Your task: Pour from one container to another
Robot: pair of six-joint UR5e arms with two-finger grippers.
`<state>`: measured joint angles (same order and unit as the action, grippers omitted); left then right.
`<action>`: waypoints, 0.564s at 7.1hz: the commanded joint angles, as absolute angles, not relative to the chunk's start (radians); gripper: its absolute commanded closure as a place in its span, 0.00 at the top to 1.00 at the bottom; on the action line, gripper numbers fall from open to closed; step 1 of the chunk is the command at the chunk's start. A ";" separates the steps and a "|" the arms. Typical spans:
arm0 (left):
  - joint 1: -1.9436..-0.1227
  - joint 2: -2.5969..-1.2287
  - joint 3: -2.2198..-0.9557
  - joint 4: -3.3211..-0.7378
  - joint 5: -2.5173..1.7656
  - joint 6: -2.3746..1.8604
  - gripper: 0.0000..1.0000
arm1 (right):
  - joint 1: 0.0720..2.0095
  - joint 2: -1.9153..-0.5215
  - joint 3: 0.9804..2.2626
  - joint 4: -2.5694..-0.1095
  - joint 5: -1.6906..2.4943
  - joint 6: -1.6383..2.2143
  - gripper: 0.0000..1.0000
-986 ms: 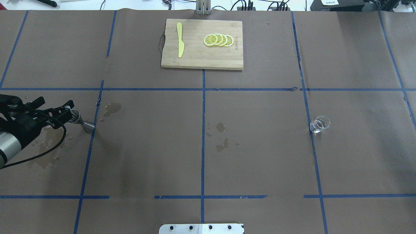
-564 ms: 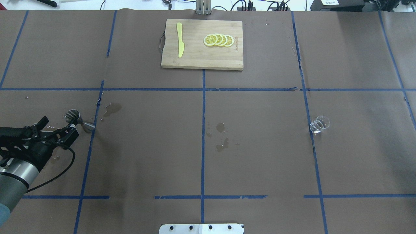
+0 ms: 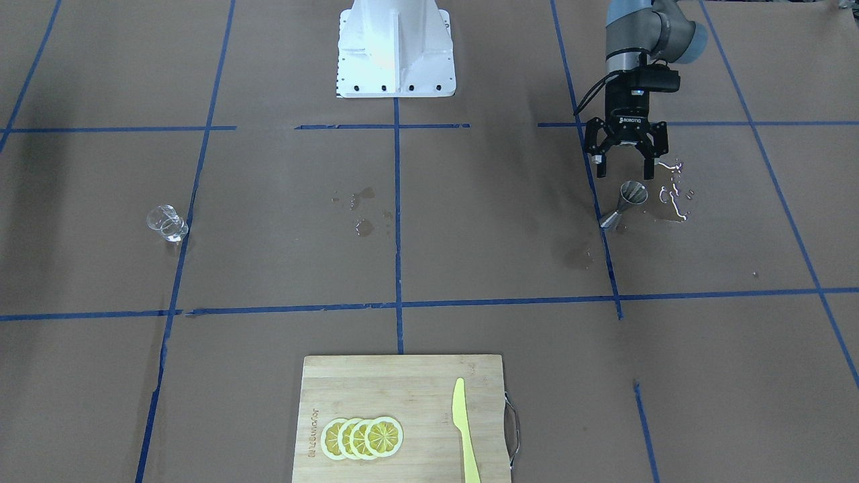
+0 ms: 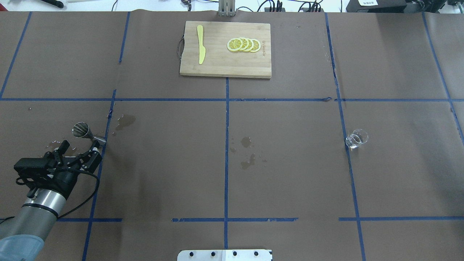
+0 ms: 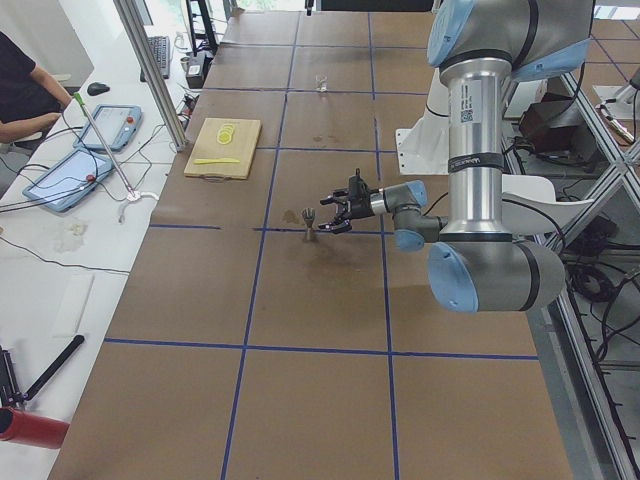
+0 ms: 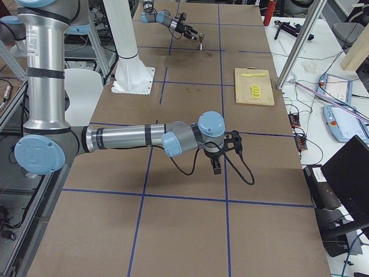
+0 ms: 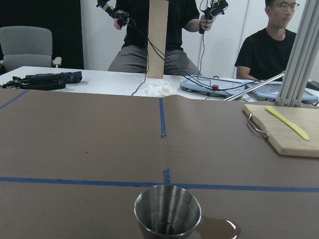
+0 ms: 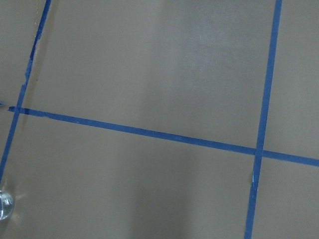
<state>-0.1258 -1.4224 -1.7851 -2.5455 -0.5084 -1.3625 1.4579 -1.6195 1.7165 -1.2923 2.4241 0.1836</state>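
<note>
Jigger (image 4: pixel 88 134) stands upright at the table's (image 4: pixel 163 181) left, your left gripper (image 4: pixel 80 145) spread empty just beside it, glass cup (image 4: pixel 356 139) well apart at right, right gripper open; likely pre-grasp, so next you must seize the jigger.

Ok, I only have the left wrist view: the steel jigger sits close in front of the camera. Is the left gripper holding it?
Observer: No. The left gripper is open; the jigger stands free, upright, just ahead of it.
Reviewer: Where is the glass cup?
Observer: The glass cup stands far off on the robot's right side, beside a blue tape line.
Reviewer: And the right gripper?
Observer: The right gripper hangs above the table, open.
</note>
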 commanded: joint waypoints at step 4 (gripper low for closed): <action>-0.133 -1.525 -1.620 -2.595 -0.505 -1.361 0.88 | 1.457 -1.620 1.720 -1.292 2.427 0.184 1.00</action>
<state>-0.1279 -1.5165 -1.6410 -2.5713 -0.5047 -1.3613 1.4574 -1.6199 1.7180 -1.2921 2.4266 0.1841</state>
